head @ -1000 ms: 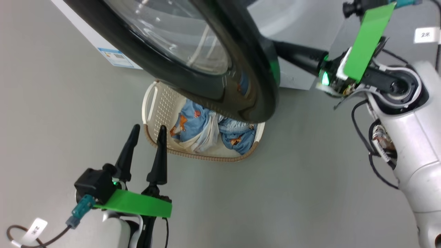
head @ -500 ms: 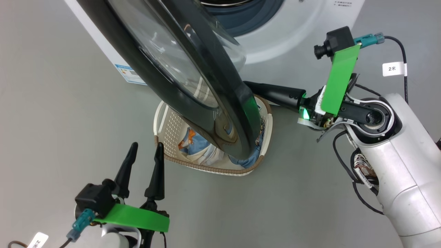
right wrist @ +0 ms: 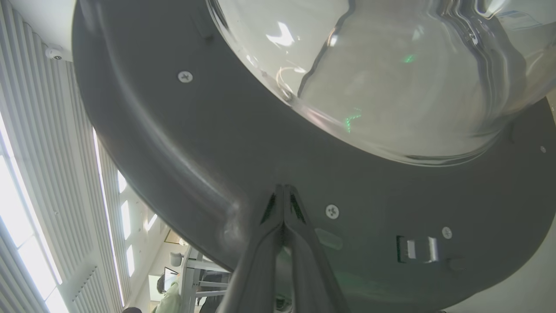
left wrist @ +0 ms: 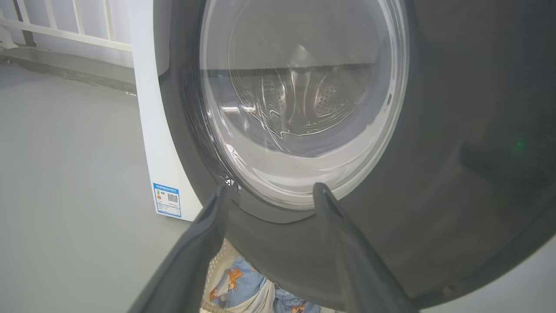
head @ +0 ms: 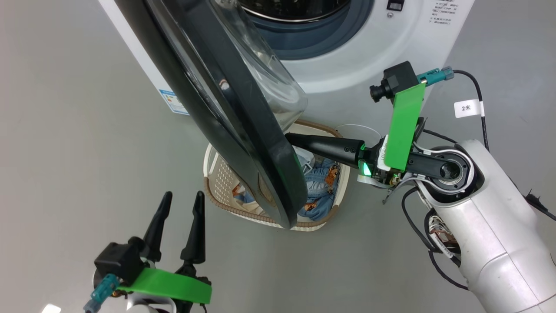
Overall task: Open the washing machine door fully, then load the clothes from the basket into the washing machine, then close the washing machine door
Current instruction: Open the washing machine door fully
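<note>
Washing machine door (head: 256, 148) stands part-way open, turned nearly edge-on in the head view, its free edge hanging over the basket (head: 219, 180) on the floor (head: 65, 152) in front of the washing machine (head: 347, 61); the right pincer (head: 292, 139) is shut, its two dark fingers pressed together into one point, and that point appears to rest against the door's inner face, on the matt grey rim (right wrist: 217, 143) just below the bulging glass bowl (right wrist: 391, 78) and beside a small screw; the door thus lies to the robot's left of this pincer, with its broad face set across the fingers' line, so I judge that a further push leftward would swing it wider; the right arm is plainly the nearer one; the left pincer (head: 183, 195) stands wide and holds nothing, low on the door's outer side and apart from it, its fingers pointing toward the glossy black rim (left wrist: 434, 174); the door therefore sits between the two pincers; the bowl is clear, thick and rounded, the outer rim smooth and reflective; beneath, the basket is cream perforated plastic with a brown woven-look edge, holding soft light-blue clothes (head: 321, 182) with orange prints; behind, a steel drum (head: 295, 6) sits within a grey-blue gasket (head: 330, 34).
</note>
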Robot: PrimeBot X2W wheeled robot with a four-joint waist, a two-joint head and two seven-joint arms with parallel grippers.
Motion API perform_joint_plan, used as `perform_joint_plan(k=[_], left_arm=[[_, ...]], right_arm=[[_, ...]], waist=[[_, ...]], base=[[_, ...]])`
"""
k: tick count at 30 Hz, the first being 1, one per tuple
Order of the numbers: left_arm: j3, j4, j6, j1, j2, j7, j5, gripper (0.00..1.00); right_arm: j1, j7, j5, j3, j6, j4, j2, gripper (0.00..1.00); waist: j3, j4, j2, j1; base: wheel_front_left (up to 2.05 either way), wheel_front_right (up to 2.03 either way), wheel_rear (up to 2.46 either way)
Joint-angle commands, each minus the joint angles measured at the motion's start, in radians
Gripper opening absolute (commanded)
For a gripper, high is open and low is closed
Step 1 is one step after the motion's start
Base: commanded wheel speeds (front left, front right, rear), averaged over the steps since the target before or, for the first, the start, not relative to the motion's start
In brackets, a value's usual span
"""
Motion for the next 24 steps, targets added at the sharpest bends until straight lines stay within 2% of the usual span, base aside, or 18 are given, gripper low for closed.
perform_joint_plan(k=[1, 8, 9, 10, 11, 13, 24], left_arm=[[0.035, -0.017, 0.001, 0.003, 0.021, -0.006, 0.009, 1.00], [0.027, -0.006, 0.001, 0.007, 0.032, -0.006, 0.006, 1.00], [0.024, -0.004, 0.001, 0.006, 0.036, -0.006, 0.005, 1.00], [0.023, -0.001, 0.001, 0.005, 0.038, -0.006, 0.003, 1.00], [0.022, 0.001, 0.001, 0.004, 0.041, -0.006, 0.001, 1.00], [0.020, 0.005, 0.001, 0.005, 0.052, -0.006, -0.001, 1.00], [0.021, 0.012, 0.001, 0.026, 0.096, -0.006, -0.020, 1.00]], right_arm=[[0.013, 0.004, 0.011, 0.011, 0.006, -0.035, 0.027, 0.00], [0.043, -0.025, -0.006, -0.005, 0.006, -0.041, 0.023, 0.00], [0.048, -0.031, -0.009, -0.008, 0.006, -0.042, 0.021, 0.21], [0.053, -0.035, -0.011, -0.010, 0.006, -0.043, 0.020, 0.35], [0.060, -0.040, -0.013, -0.012, 0.006, -0.045, 0.017, 0.42], [0.081, -0.060, -0.019, -0.021, 0.006, -0.053, 0.012, 0.98], [0.183, -0.169, -0.064, -0.030, 0.006, -0.086, -0.039, 1.00]], waist=[[-0.003, -0.001, 0.0000, 0.0001], [-0.028, -0.020, 0.0000, 0.0001], [-0.032, -0.024, 0.0000, 0.0001], [-0.037, -0.028, 0.0000, 0.0001], [-0.043, -0.033, 0.0000, 0.0001], [-0.057, -0.050, 0.0000, 0.0001], [-0.117, -0.125, 0.0000, 0.0001]], base=[[0.00, 0.00, 0.00], [0.00, 0.00, 0.00], [0.00, 0.00, 0.00], [0.00, 0.00, 0.00], [0.00, 0.00, 0.00], [0.00, 0.00, 0.00], [0.00, 0.00, 0.00]])
